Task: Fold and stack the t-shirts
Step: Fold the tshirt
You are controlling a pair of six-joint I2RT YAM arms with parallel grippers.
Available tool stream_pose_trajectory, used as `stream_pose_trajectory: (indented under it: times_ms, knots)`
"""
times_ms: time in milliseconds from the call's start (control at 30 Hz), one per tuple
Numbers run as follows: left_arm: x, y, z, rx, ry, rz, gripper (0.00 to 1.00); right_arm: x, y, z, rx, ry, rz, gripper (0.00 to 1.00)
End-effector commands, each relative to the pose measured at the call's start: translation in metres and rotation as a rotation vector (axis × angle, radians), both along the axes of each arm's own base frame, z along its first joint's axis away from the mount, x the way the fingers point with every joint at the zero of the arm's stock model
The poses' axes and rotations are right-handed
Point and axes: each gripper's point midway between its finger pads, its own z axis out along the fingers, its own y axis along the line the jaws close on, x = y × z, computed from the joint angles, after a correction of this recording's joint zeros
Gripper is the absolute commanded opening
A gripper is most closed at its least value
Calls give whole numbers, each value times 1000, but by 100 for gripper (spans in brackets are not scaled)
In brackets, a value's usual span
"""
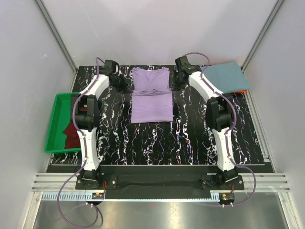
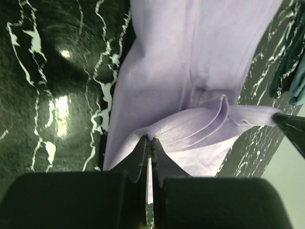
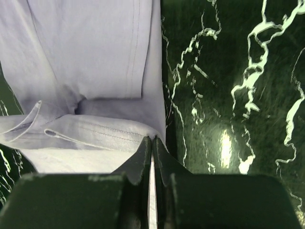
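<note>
1. Top view: the lavender shirt (image 1: 151,98), plain and partly folded, lies in the middle of the desk (image 1: 190,138). The teal shirt (image 1: 228,76) is at the far right, and the maroon shirt (image 1: 70,133) is in the tray (image 1: 57,114).
2. Left wrist: the left claw (image 2: 148,141) is clenched on the lavender shirt's folded edge.
3. Right wrist: the right claw (image 3: 151,140) pinches the opposite hem. The cloth is judged light and limp, best held at the corners.

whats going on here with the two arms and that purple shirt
The two arms are partway through folding the lavender t-shirt in the middle of the table. The left end effector and right end effector are each shut on an end of its hem, with its sides already folded in. The teal t-shirt lies at the far right corner, and the maroon t-shirt sits in the green tray on the left.
</note>
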Motion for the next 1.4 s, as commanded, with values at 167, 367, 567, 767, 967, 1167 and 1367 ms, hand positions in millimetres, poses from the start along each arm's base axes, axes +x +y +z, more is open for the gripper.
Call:
stream_pose_trajectory:
  times_ms: [167,367,567,767,967,1167,1367]
  knots:
    - [25,5,-9,-34,-17,12,0,25,11,-1,66,-39,14,1]
    - [35,7,-10,-49,-44,17,2,37,18,-8,92,-63,33,2]
    - [41,12,-10,-54,-55,15,37,44,19,-8,106,-84,30,19]
    - [37,19,15,-14,-150,0,46,37,7,8,80,-92,-2,33]
    - [19,20,5,43,-134,-28,37,22,3,14,82,-85,-4,22]
    - [5,16,-7,94,-111,-53,16,12,0,13,93,-67,-17,17]
    - [12,6,-18,80,-99,-68,13,9,6,0,121,-44,-14,14]
